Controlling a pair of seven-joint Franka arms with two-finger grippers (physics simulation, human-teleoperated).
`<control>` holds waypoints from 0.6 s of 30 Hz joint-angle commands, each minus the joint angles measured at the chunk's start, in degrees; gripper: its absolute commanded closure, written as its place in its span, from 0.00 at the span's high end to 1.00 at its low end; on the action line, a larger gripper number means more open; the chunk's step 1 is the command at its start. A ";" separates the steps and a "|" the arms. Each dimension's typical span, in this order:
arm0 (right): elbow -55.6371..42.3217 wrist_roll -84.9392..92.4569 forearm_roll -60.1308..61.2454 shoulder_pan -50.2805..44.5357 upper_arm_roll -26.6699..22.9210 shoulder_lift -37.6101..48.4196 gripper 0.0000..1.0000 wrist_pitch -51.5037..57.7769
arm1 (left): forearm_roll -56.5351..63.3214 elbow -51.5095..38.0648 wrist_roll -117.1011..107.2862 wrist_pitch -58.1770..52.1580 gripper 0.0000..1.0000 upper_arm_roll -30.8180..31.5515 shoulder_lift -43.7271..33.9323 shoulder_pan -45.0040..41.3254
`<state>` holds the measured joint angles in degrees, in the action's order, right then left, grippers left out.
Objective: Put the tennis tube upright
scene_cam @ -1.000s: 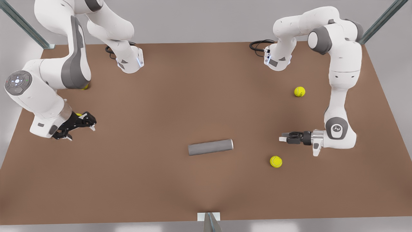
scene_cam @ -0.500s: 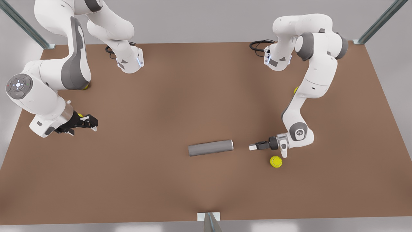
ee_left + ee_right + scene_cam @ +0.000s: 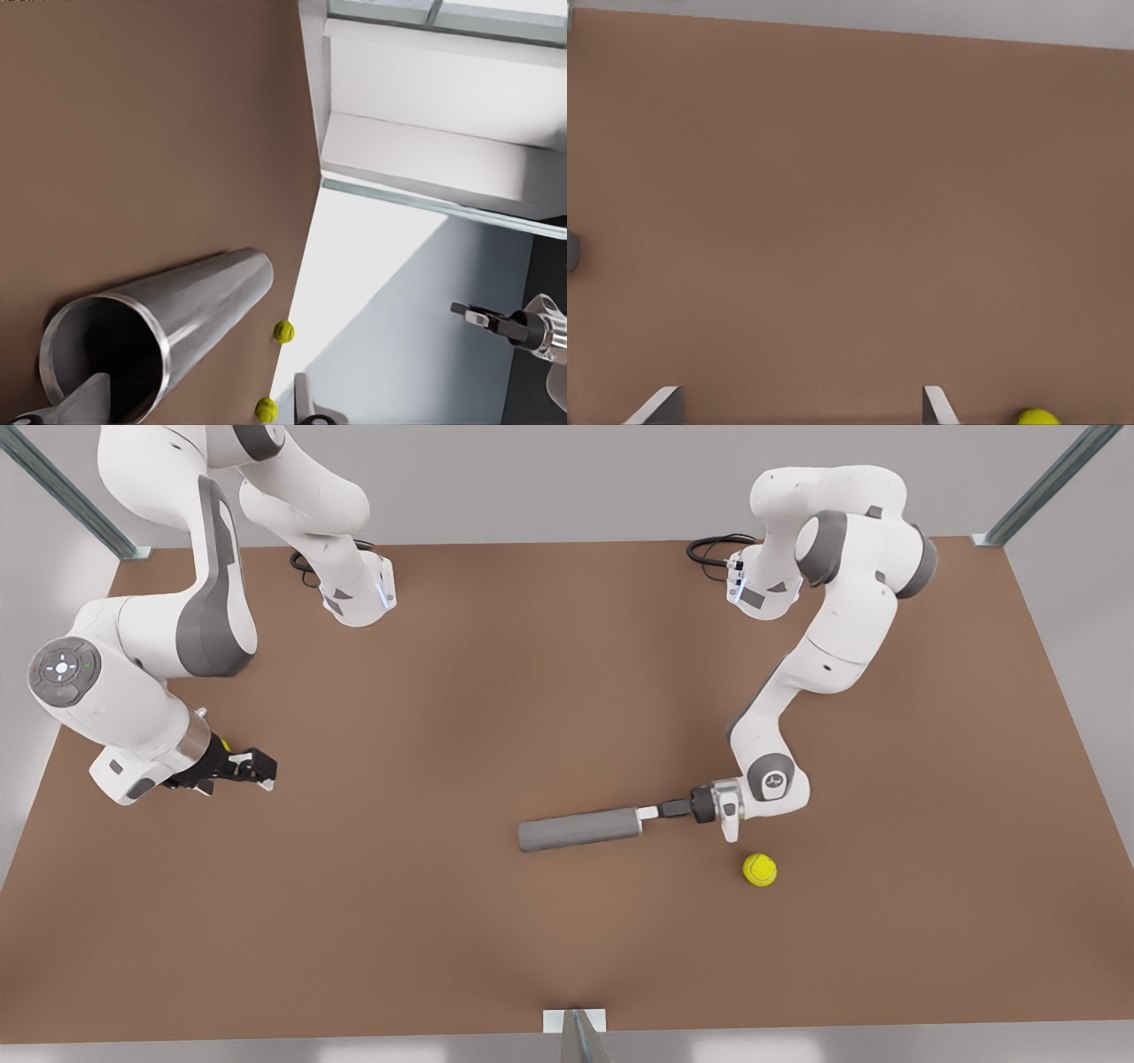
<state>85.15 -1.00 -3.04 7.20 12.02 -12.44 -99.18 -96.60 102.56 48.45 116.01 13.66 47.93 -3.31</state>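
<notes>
- I see even, soft light from above across the matte brown table (image 3: 496, 691); no glare on it.
- Shadows are faint: a thin dark band under the long grey cylindrical tube (image 3: 580, 829), a small one beneath the yellow-green tennis ball (image 3: 759, 869).
- In the left wrist view the tube's (image 3: 168, 323) metal side carries pale highlight streaks and its hollow mouth reads black.
- The white backdrop (image 3: 372, 266) beyond the table edge looks washed out.

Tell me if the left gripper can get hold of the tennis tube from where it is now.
Probably yes. The left gripper is already at the tennis tube's open end, one fingertip at the hollow mouth, nothing between them. The right gripper waits far off.
</notes>
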 commanded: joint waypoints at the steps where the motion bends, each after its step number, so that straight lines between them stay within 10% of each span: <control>1: -0.07 -5.24 0.05 0.00 0.02 0.05 1.00 0.04 | -1.40 -0.16 8.59 0.53 1.00 0.05 0.33 -0.30; 16: -0.07 -5.06 0.14 0.00 0.02 -0.39 1.00 0.04 | -2.01 -4.12 8.94 2.02 1.00 1.02 3.14 -2.32; 18: -0.07 -5.06 0.14 0.00 0.02 -0.39 1.00 0.04 | -2.01 -4.12 8.94 2.02 0.86 1.02 3.14 -2.32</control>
<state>85.11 -4.27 -2.95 7.21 12.02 -12.89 -99.16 -98.69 98.47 54.10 117.84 14.67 51.13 -5.61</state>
